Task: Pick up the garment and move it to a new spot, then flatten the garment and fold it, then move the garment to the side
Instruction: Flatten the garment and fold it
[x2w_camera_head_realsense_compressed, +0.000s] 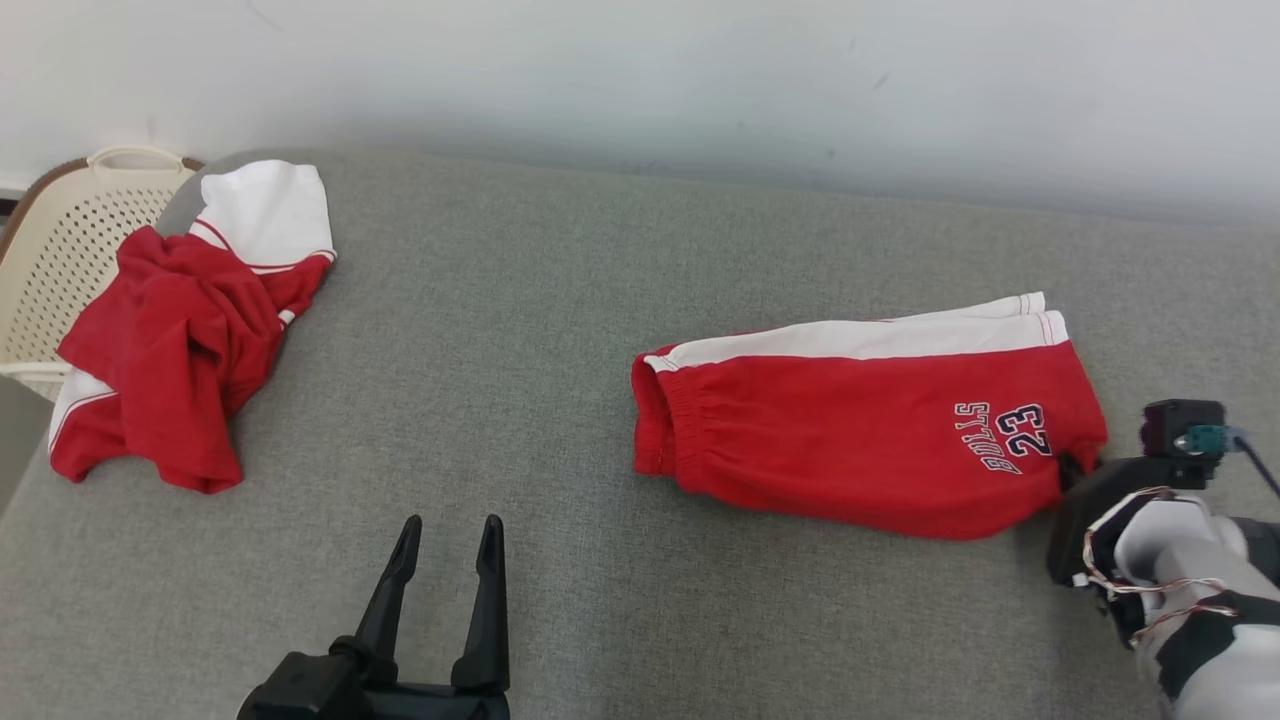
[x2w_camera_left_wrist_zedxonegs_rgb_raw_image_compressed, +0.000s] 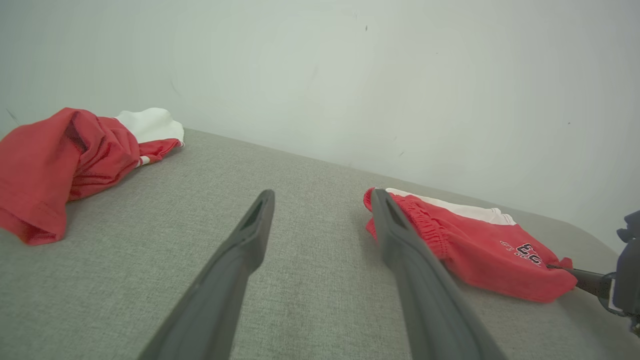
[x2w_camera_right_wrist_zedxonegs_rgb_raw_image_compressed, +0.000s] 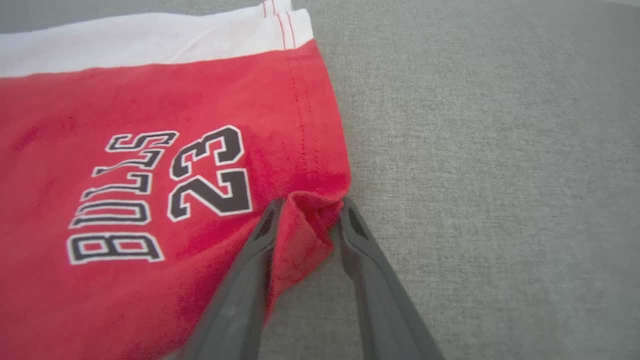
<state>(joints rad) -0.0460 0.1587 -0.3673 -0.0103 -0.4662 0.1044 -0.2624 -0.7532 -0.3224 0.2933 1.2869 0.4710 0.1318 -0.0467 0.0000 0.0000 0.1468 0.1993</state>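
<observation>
Red shorts (x2w_camera_head_realsense_compressed: 850, 420) with a white side band and "BULLS 23" print lie folded flat on the grey padded surface (x2w_camera_head_realsense_compressed: 500, 350), right of centre. My right gripper (x2w_camera_right_wrist_zedxonegs_rgb_raw_image_compressed: 311, 202) is at their near right hem corner, closing on a small bunched fold of red fabric; in the head view this gripper (x2w_camera_head_realsense_compressed: 1075, 468) touches the shorts' lower right corner. Near the bottom edge, left of centre, my left gripper (x2w_camera_head_realsense_compressed: 451, 525) stands open with nothing in it, well clear of the shorts (x2w_camera_left_wrist_zedxonegs_rgb_raw_image_compressed: 475, 245), which lie to its right in the left wrist view.
A crumpled red and white shirt (x2w_camera_head_realsense_compressed: 190, 330) lies at the surface's far left corner. Behind it, off the edge, stands a cream perforated laundry basket (x2w_camera_head_realsense_compressed: 60, 240). A pale wall runs along the back. Bare grey surface lies between the two garments.
</observation>
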